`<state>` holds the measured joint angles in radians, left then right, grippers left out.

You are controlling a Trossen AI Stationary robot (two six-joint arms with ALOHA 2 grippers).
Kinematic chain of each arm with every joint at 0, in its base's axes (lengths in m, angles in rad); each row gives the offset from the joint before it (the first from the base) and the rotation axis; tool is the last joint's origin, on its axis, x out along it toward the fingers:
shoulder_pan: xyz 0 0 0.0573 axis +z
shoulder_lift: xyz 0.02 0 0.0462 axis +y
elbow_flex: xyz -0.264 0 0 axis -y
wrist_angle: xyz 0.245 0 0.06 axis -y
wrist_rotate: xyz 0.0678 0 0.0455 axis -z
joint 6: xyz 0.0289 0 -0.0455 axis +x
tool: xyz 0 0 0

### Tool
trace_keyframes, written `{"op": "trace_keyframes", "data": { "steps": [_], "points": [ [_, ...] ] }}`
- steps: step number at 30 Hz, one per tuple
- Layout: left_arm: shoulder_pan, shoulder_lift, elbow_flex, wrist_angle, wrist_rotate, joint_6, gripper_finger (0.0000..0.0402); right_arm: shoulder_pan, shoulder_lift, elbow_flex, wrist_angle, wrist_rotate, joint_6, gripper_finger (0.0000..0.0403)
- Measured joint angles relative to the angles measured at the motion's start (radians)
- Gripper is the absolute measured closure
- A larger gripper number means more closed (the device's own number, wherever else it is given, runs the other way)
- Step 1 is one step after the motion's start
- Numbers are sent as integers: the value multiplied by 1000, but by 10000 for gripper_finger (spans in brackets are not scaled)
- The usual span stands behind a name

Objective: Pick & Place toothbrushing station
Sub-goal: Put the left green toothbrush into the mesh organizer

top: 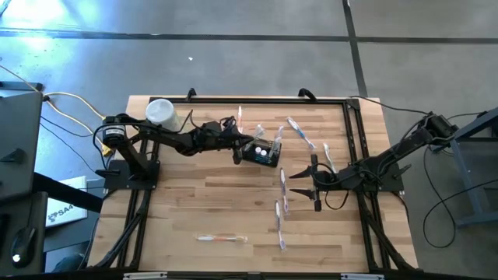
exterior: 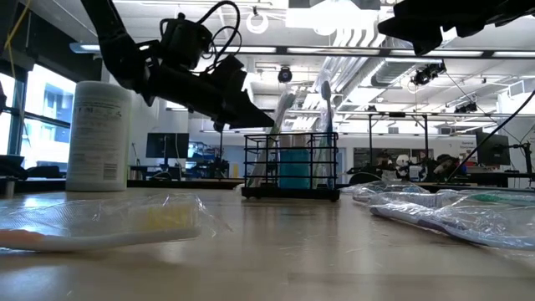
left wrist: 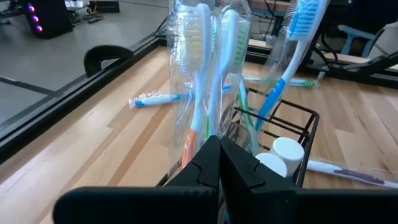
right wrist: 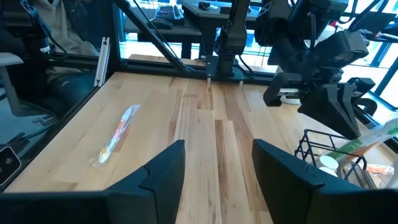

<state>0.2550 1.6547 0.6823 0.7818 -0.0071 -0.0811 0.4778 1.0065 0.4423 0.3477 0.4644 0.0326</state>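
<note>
The toothbrushing station, a small black wire caddy, stands on the wooden table near its far middle. Wrapped toothbrushes and a blue-bristled one stand upright in it, with white caps inside. My left gripper is shut and points level at the caddy's left side, its tips right by the wrapped brushes. My right gripper hovers open to the caddy's right and nearer the front, with nothing between its fingers. My left gripper's shut fingertips stand right at the lower part of the clear wrapper of the upright toothbrushes, coming level from the table's left. Whether they touch or pinch the wrapper I cannot tell.
A white cylindrical container stands at the far left. Several wrapped toothbrushes lie loose: one near the front, others right of centre and behind the caddy. A black frame rail runs along the far edge.
</note>
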Motion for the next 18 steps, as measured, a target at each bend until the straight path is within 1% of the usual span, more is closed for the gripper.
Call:
{"op": "trace_keyframes", "data": {
  "steps": [8, 11, 14, 16, 18],
  "points": [
    [0, 0, 0, -5, -1, 1, 401, 0, 0, 0, 0, 0, 0, 222],
    [0, 0, 0, -3, -4, -11, 395, 0, 0, 0, 0, 0, 0, 222],
    [0, 0, 0, 0, -4, -22, 372, 0, 0, 0, 0, 0, 0, 222],
    [0, 0, 0, 1, -9, -29, 348, 0, 0, 0, 0, 0, 0, 222],
    [-1, 0, 0, 1, -35, -38, 319, 0, 0, 0, 0, 0, 0, 222]
  ]
}}
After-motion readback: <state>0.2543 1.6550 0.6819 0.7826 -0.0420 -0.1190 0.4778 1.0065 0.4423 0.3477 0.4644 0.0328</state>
